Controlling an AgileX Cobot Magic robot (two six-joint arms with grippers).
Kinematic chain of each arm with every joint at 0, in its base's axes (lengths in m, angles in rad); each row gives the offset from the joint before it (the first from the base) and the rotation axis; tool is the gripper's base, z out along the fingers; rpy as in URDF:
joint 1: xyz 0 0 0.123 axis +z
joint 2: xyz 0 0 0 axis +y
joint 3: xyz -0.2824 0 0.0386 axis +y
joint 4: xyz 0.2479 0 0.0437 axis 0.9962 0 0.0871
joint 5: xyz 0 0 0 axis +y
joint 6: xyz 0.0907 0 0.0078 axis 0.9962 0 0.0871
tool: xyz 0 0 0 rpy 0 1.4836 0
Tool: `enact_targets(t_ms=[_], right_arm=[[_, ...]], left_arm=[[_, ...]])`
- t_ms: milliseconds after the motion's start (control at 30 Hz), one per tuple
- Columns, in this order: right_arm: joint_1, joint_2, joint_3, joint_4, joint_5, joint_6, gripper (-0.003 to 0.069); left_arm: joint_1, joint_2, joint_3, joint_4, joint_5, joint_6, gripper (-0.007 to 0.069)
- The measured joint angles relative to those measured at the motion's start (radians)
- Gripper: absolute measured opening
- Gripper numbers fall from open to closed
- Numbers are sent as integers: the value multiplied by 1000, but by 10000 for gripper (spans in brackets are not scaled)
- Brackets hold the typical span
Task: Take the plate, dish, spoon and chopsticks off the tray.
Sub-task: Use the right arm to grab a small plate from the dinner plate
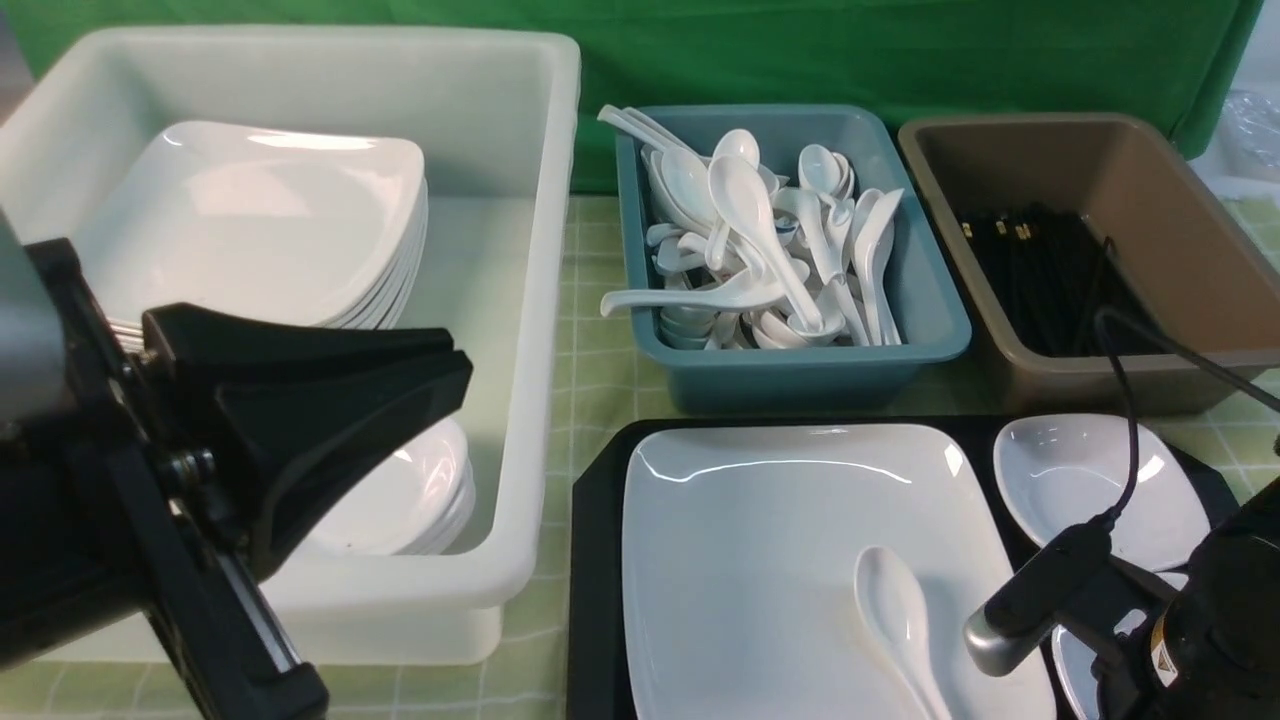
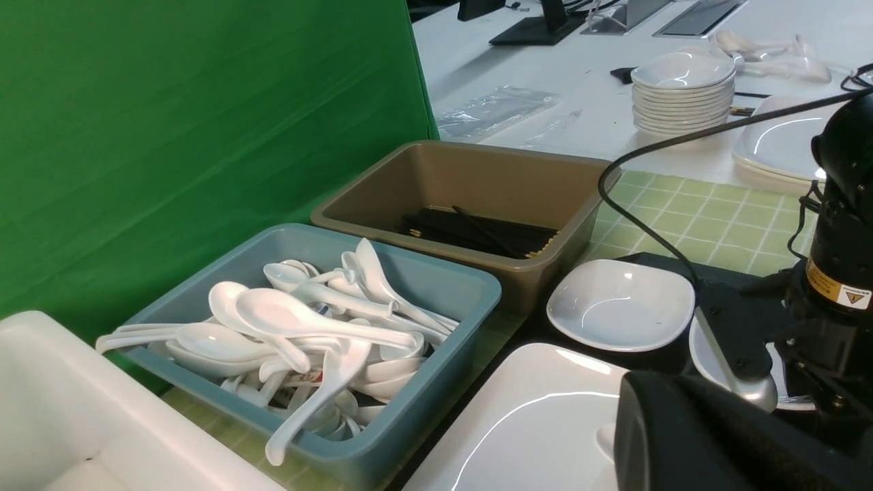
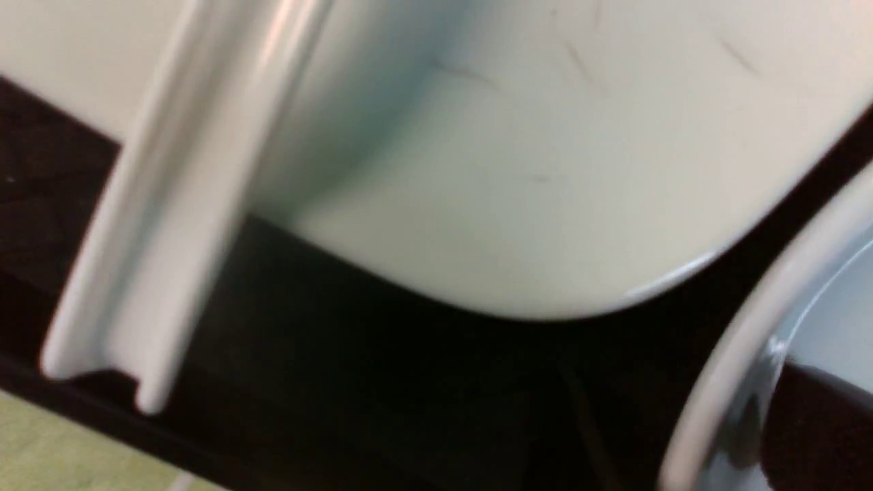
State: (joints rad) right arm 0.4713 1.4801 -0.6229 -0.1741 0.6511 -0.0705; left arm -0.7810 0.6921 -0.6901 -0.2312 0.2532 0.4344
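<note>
Gleaming white spoon (image 1: 900, 620) lies on smooth rounded-square plate (image 1: 760, 560); left hand (image 1: 458, 368) closed, empty; right hand (image 1: 1115, 680) unclear.

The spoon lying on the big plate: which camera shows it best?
The front view: the spoon shows its bowl and most of its handle. The left wrist view catches only a sliver; the right wrist view a blurred close-up, likely the handle.

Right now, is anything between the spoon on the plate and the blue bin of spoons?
Nothing visible does. From the spoon only bare plate and a strip of tray lead to the blue bin, whose near wall it must clear. The right arm stands off to the side.
</note>
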Motion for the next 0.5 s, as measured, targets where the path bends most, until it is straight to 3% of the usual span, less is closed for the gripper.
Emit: enact_targets(t_ms=[100, 333, 500], right_arm=[[0, 12, 0, -31, -4, 0, 323], [2, 4, -8, -60, 11, -1, 262], [4, -58, -67, -38, 130, 10, 170]], left_arm=[[0, 0, 0, 0, 0, 0, 21], [0, 0, 0, 0, 2, 0, 21], [0, 0, 0, 0, 10, 0, 21]])
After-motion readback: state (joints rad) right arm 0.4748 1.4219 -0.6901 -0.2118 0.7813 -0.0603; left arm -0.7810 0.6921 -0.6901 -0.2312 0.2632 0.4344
